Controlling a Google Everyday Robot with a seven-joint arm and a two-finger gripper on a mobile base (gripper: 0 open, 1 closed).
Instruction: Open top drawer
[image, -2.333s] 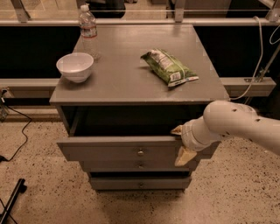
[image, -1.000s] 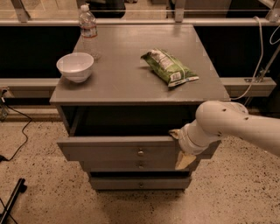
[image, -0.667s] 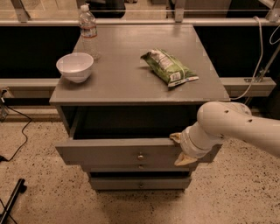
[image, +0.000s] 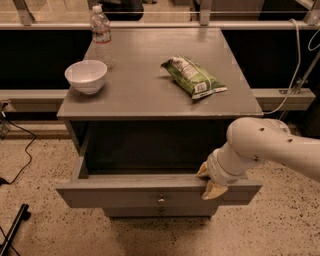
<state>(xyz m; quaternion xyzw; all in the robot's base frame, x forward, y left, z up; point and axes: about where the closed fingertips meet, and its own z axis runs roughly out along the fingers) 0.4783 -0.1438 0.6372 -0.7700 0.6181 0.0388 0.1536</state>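
The top drawer (image: 125, 192) is a wide grey drawer with a small brass knob (image: 161, 201) at the centre of its front. It stands pulled well out of the grey cabinet (image: 150, 95), and its dark inside shows. My gripper (image: 209, 181) sits at the right end of the drawer's front panel, with one tan finger (image: 213, 190) in front of the panel's top edge and the other behind it. The white arm (image: 260, 145) comes in from the right.
On the cabinet top stand a white bowl (image: 86, 76), a clear water bottle (image: 102, 36) and a green snack bag (image: 193, 76). A lower drawer (image: 160, 212) shows under the open one. Cables lie on the speckled floor at the left (image: 15, 175).
The top drawer has slid further out toward me, and my gripper has moved with its front panel.
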